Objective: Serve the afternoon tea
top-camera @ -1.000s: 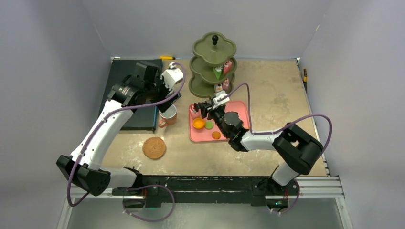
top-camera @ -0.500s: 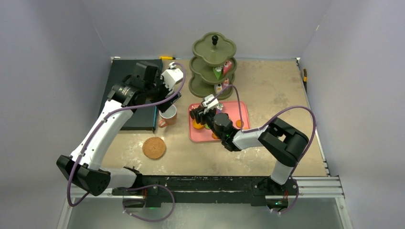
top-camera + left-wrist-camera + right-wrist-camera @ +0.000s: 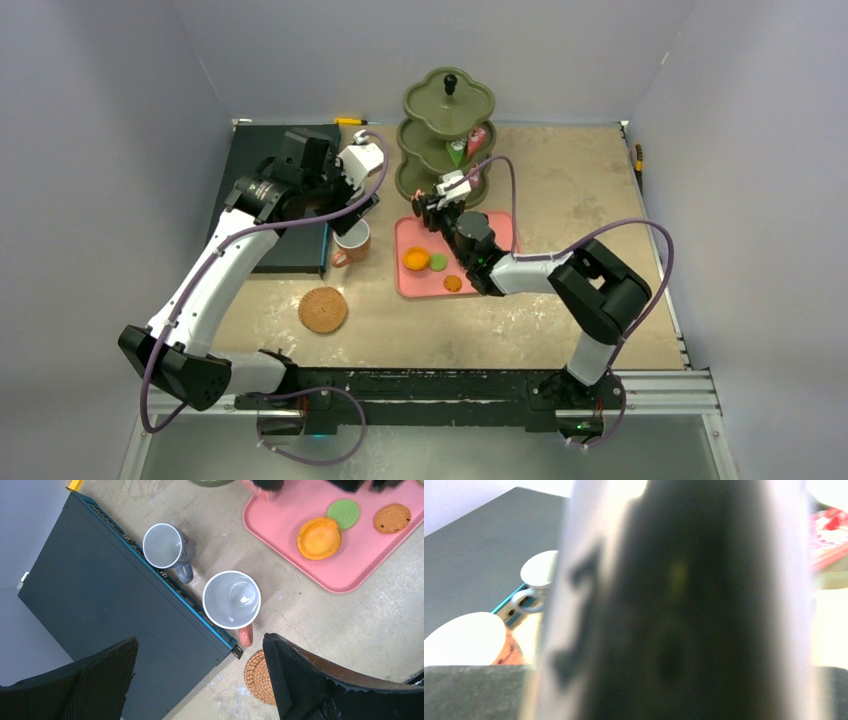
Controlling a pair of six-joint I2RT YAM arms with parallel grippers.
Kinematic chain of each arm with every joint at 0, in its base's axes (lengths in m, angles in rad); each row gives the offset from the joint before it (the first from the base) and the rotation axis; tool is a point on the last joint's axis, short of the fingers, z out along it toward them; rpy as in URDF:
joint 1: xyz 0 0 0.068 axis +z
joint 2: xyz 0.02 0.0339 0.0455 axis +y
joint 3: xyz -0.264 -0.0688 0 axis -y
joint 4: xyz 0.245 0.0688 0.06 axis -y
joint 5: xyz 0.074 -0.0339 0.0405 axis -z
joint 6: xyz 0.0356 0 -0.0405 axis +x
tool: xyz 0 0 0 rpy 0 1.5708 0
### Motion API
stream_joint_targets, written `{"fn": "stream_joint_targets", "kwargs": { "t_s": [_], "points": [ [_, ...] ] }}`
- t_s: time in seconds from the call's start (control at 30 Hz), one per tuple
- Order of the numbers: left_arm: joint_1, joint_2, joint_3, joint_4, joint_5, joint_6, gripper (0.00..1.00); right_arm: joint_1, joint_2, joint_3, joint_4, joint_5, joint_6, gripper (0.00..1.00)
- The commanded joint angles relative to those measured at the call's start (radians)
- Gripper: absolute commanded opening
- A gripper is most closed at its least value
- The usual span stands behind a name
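Observation:
My left gripper [image 3: 200, 645] hangs open above the table, over the orange mug [image 3: 231, 600] and the small grey mug [image 3: 162, 546], both upright and empty beside a black box. An orange round [image 3: 416, 259], a green round [image 3: 437, 262] and a brown cookie [image 3: 453, 283] lie on the pink tray [image 3: 500, 228]. My right gripper [image 3: 428, 205] is at the tray's far left corner, near the green tiered stand [image 3: 449, 100]. It is shut on a pink cake slice, and a blur fills the right wrist view. Cake slices [image 3: 457, 152] sit on the stand's tiers.
A flat black box [image 3: 255, 150] covers the far left of the table, its edge against the mugs. A woven round coaster [image 3: 322, 309] lies in front of the orange mug. Grey walls close in the table on three sides.
My right arm has moved a little, from the tray's left side to the far corner by the stand. The left arm has not moved.

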Motion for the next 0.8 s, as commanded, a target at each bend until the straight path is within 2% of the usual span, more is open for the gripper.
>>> {"fn": "stream_joint_targets", "kwargs": {
  "t_s": [0.0,0.3,0.77],
  "points": [
    [0.007,-0.028,0.016,0.019,-0.008,-0.002,0.95,-0.055,-0.004,0.06,0.091,0.05,-0.035,0.28],
    [0.007,-0.028,0.006,0.019,-0.013,0.008,0.95,-0.079,0.143,0.141,0.224,0.121,-0.15,0.27],
    [0.007,-0.019,-0.015,0.002,-0.024,0.028,0.95,-0.08,0.323,0.215,0.43,0.215,-0.153,0.28]
  ]
}}
